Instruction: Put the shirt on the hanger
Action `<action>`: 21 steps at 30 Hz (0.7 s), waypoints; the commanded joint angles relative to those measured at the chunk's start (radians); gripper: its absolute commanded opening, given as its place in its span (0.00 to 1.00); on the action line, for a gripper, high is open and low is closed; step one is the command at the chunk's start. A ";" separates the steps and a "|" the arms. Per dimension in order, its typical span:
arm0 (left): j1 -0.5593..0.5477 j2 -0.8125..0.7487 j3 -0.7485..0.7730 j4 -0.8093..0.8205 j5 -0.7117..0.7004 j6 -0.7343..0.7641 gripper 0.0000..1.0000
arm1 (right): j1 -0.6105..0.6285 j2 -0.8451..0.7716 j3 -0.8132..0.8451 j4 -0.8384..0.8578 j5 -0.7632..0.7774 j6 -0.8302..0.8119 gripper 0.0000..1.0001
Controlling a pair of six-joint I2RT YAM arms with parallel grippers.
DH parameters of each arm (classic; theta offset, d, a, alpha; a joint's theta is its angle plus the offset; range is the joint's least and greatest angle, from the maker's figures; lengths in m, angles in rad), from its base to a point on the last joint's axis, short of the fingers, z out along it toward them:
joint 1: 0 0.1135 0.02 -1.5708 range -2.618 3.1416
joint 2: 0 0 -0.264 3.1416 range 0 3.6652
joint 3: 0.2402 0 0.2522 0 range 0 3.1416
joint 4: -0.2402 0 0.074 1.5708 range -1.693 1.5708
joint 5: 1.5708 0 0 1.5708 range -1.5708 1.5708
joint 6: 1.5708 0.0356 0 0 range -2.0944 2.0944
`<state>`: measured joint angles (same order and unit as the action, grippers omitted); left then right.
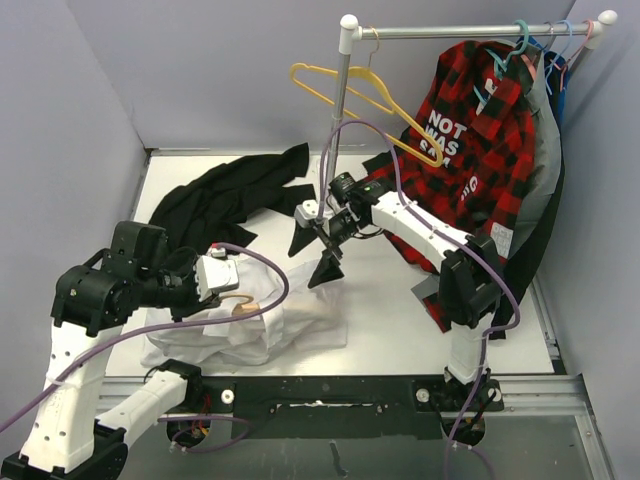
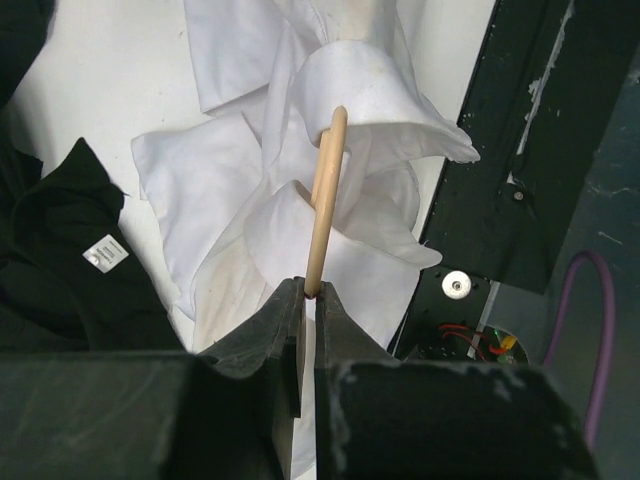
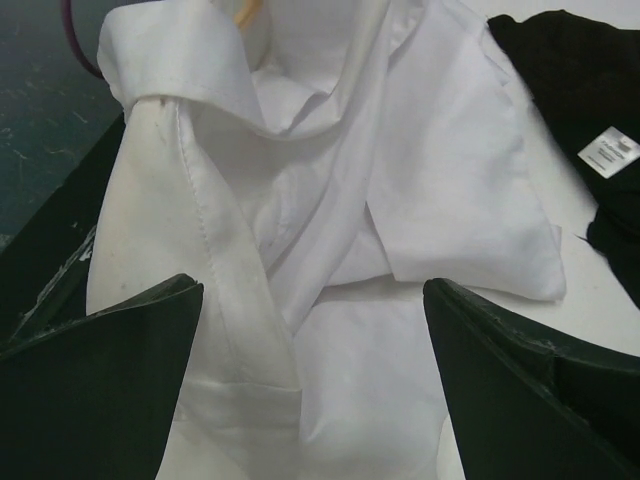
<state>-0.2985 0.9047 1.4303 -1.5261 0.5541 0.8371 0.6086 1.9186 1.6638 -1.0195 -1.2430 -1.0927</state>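
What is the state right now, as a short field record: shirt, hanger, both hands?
garment: thin white collared shirt, crumpled on the table
left hand: shut on the curved hook of the pale tan clothes hanger
hanger body: hidden by fabric; hook emerges at the collar
right hand: open, empty, facing the shirt

The table (image 1: 385, 325) is being overlooked from high behind; the shirt (image 2: 215, 190) (image 3: 440, 190) is being framed closely by both wrist cameras.
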 commanded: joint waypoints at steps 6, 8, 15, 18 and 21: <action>0.004 -0.013 -0.010 -0.066 0.075 0.127 0.00 | 0.106 0.059 0.067 -0.103 0.006 -0.061 0.98; 0.004 -0.010 -0.009 -0.057 0.067 0.130 0.00 | 0.134 0.097 0.075 -0.136 0.037 -0.082 0.98; 0.003 0.003 0.005 -0.046 0.070 0.132 0.00 | 0.186 0.174 0.058 -0.147 0.059 -0.111 0.98; 0.002 0.001 0.005 -0.034 0.071 0.119 0.00 | 0.196 0.179 0.044 -0.122 0.065 -0.104 0.99; 0.004 -0.002 -0.001 -0.025 0.066 0.110 0.00 | 0.188 0.161 0.010 -0.056 0.087 -0.061 0.90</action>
<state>-0.2985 0.9096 1.4124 -1.5887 0.5804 0.9531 0.8074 2.1365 1.6989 -1.1435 -1.1660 -1.1706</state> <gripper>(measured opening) 0.031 0.952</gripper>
